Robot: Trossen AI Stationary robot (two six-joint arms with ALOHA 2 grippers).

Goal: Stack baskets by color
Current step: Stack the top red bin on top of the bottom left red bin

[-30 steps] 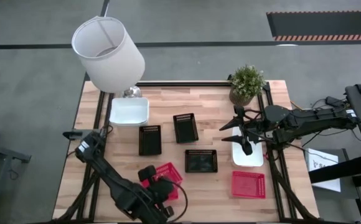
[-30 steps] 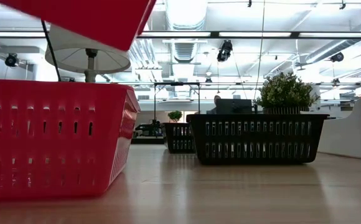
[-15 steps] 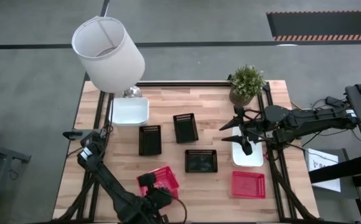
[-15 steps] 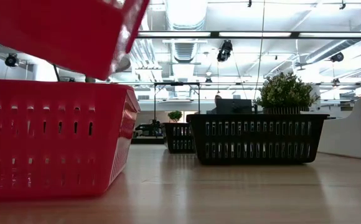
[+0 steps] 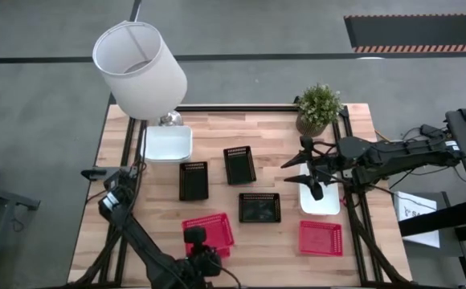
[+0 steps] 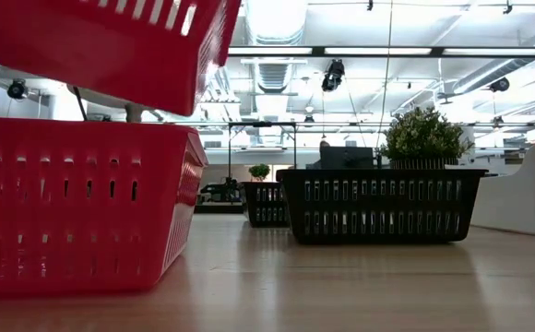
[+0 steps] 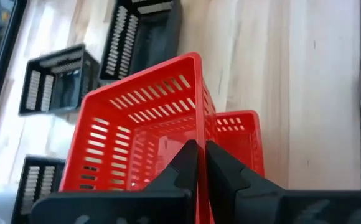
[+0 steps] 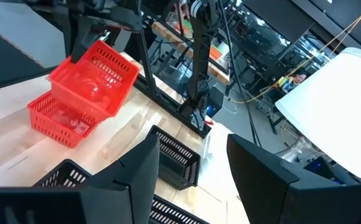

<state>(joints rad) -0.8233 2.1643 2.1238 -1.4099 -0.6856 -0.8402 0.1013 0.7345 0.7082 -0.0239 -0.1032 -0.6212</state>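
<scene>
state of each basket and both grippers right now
left gripper: jaws shut on held red basket
held red basket: lifted, tilted over lower red basket
lower red basket: on table
third red basket: alone on table
black baskets: three, unstacked
white baskets: two visible, apart
right gripper: jaws open, empty, over a white basket

A robotics lab or workshop is showing here: a wooden worktop (image 5: 273, 241) is standing on grey concrete floor (image 5: 40, 96), bare ceiling pipes (image 6: 277, 51) are running overhead, and cables (image 8: 255, 93) are hanging round metal framing (image 8: 199, 68).
</scene>
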